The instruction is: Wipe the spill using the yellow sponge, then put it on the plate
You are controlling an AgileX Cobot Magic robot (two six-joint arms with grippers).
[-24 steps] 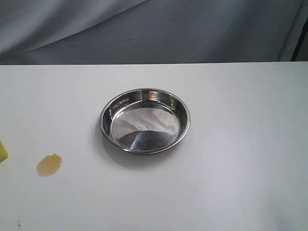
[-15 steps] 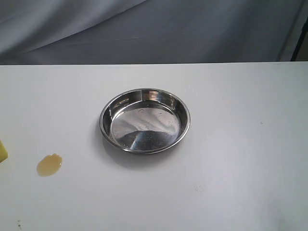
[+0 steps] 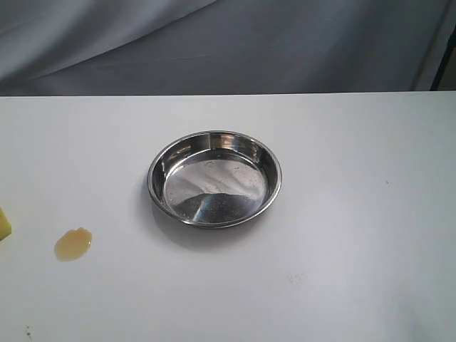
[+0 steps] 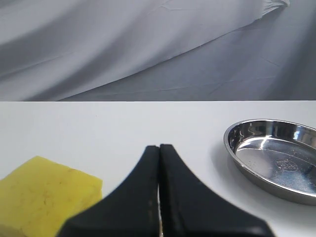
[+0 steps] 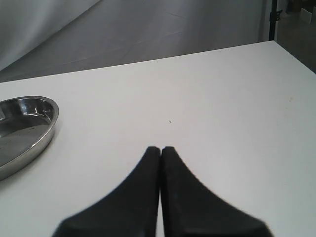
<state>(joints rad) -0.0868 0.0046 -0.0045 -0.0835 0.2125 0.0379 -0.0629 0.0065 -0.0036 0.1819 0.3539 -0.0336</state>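
Note:
The steel plate (image 3: 214, 179) sits near the middle of the white table, bare inside. An amber spill (image 3: 73, 243) lies on the table at the front left. Only a corner of the yellow sponge (image 3: 3, 224) shows at the left edge of the exterior view. In the left wrist view the sponge (image 4: 44, 197) lies beside my left gripper (image 4: 159, 147), which is shut with nothing in it; the plate (image 4: 276, 158) lies on the other side. My right gripper (image 5: 161, 148) is shut and holds nothing, with the plate (image 5: 24, 131) off to one side. Neither gripper shows in the exterior view.
A grey cloth backdrop (image 3: 228, 43) hangs behind the table's far edge. A dark stand (image 5: 272, 19) rises past the table's corner in the right wrist view.

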